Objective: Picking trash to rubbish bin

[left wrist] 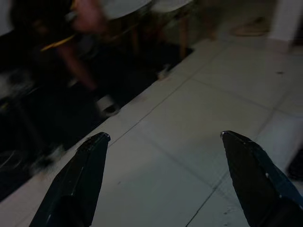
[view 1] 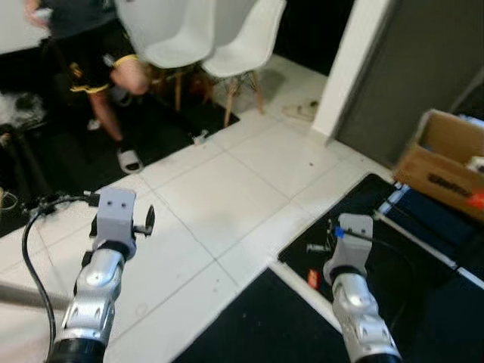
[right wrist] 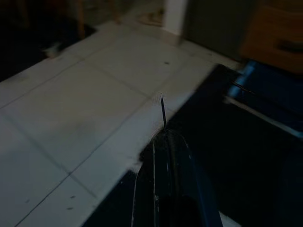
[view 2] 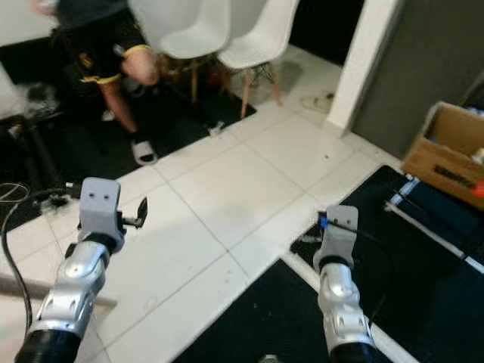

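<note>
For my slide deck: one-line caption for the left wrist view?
Open left tool over white tiled floor, facing white wooden-legged chairs and a person.

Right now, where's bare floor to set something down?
Free: white tile floor between the black mats on the right and the dark rug on the left. Crowded: far left, with the person, white chairs, slipper, cables; cardboard box far right.
</note>
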Motion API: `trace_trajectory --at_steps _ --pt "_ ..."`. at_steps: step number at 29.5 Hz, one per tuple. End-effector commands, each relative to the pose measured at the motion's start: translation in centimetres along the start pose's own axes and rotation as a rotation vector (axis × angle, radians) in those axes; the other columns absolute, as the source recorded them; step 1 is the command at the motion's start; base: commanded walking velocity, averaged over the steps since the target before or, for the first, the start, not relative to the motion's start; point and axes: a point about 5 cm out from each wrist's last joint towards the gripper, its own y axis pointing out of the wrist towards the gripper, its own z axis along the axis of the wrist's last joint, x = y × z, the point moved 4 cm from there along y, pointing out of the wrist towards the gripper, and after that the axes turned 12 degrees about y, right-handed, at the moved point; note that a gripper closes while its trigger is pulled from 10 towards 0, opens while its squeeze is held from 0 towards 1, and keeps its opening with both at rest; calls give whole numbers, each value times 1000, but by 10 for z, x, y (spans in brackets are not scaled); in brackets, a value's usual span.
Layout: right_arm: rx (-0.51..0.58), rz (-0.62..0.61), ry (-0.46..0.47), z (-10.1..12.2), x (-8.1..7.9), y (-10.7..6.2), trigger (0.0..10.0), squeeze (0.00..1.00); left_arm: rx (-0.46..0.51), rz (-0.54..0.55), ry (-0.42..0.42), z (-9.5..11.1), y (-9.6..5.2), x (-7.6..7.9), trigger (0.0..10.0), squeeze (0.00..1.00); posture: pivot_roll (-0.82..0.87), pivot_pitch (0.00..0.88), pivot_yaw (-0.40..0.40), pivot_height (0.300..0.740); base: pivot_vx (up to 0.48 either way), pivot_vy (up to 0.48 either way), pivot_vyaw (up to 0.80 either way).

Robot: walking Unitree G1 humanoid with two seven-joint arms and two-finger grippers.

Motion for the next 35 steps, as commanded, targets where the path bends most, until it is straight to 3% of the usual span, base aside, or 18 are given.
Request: trace_trajectory --at_steps 1,10,35 --pt "-2 7 10 -6 -1 -2 10000 0 -28 -50 14 -12 -4 13 10000 0 14 87 6 740 0 0 -800" --pt "-93 86 58 -28 -15 -6 10000 0 -19 -102 10 -12 -2 28 10000 0 11 102 5 740 0 0 -800" --pt "-94 86 104 -31 -17 -6 10000 0 -38 -130 3 -17 -1 28 10000 0 13 129 25 740 0 0 -800"
